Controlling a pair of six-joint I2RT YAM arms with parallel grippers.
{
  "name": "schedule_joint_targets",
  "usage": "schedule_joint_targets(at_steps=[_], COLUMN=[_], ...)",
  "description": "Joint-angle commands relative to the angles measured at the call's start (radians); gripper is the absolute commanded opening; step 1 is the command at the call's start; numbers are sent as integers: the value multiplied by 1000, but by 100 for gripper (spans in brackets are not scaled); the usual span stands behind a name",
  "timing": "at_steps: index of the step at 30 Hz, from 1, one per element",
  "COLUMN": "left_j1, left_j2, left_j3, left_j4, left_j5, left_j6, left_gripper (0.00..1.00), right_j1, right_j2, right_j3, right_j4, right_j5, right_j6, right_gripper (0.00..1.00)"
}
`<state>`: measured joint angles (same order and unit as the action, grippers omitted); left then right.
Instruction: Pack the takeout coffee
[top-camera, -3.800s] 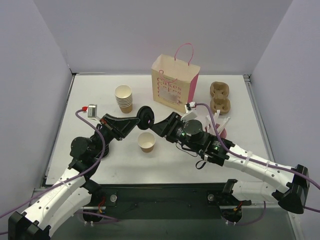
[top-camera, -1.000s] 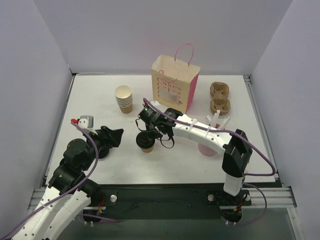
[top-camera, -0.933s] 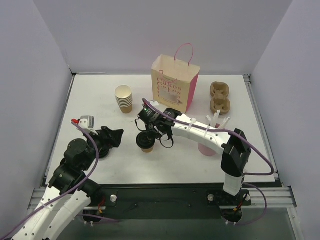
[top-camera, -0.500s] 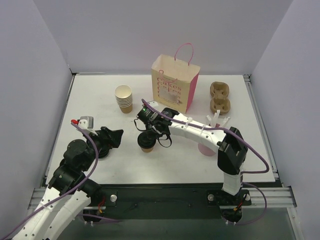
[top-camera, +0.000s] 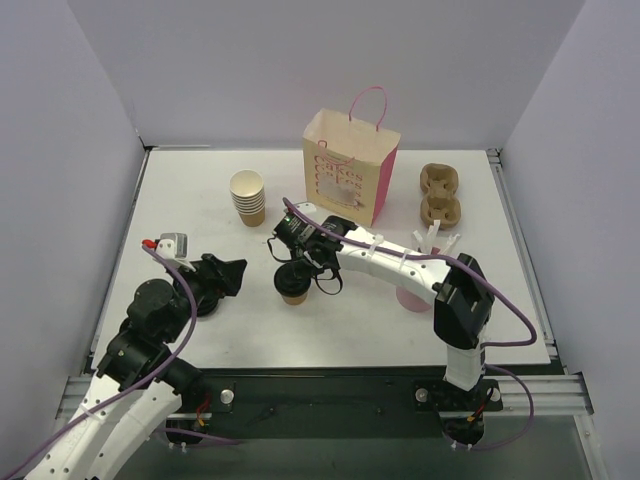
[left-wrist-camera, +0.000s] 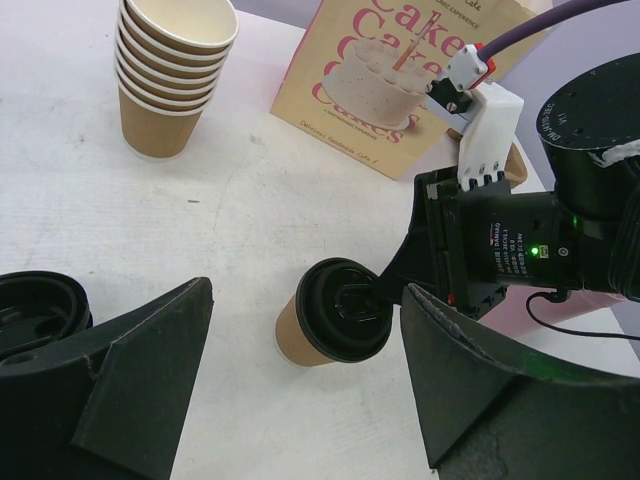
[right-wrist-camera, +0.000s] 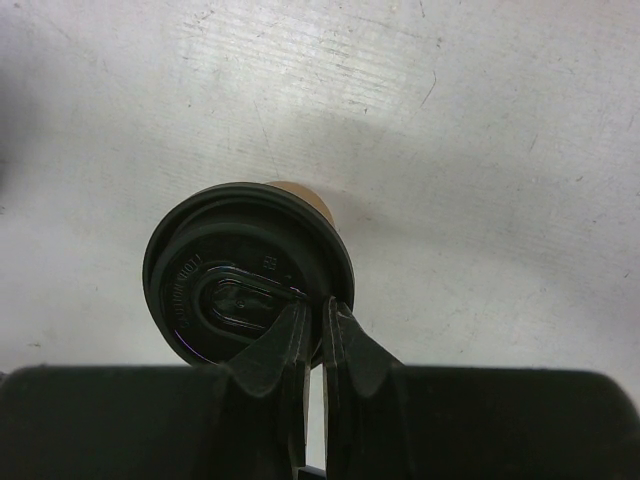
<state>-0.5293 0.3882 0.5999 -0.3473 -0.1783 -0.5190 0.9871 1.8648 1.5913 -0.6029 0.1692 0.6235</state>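
Observation:
The takeout coffee (top-camera: 293, 286) stands upright mid-table, a tan paper cup with a black lid (left-wrist-camera: 338, 312) on top. My right gripper (top-camera: 298, 270) reaches down onto it from behind. It is shut, its two fingertips (right-wrist-camera: 297, 318) pinching the lid's near rim (right-wrist-camera: 245, 275), one inside the rim and one outside. My left gripper (top-camera: 226, 272) hovers to the left of the cup, jaws wide open and empty. In the left wrist view the left gripper (left-wrist-camera: 307, 290) frames the cup without touching it.
A cream and pink paper bag (top-camera: 350, 163) stands open behind the cup. A stack of lidless cups (top-camera: 247, 196) is at back left. Brown cup carriers (top-camera: 440, 194) lie at back right. A pink cup with white straws (top-camera: 428, 242) sits under the right arm. Spare black lids (left-wrist-camera: 35, 312) lie by the left gripper.
Earlier the left gripper held the lid in the air and the cup stood open; now the lid sits on the cup. The left arm has drawn back left. Over the last second, almost nothing moved.

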Motion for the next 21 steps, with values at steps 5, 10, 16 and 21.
schedule_joint_targets(at_steps=[5,10,16,21], left_j1=[-1,-1,0,2], left_j2=[29,84,228,333], left_j3=[3,23,67,87], left_j4=[25,2,-64,-84], left_j5=[17,36,50,97], left_j6=[2,7,1,-13], left_gripper=[86,85,81,74], right_j1=[-2,-4,-21,-68], right_j2=[17,-48,-99,-96], right_j3=[16,10,4,-46], right_j4=[-12,-11,9,84], right_j5=[7,-23,-98,-190], right_j6=[7,-2,-34,-38], right_gripper=[8,31,48,49])
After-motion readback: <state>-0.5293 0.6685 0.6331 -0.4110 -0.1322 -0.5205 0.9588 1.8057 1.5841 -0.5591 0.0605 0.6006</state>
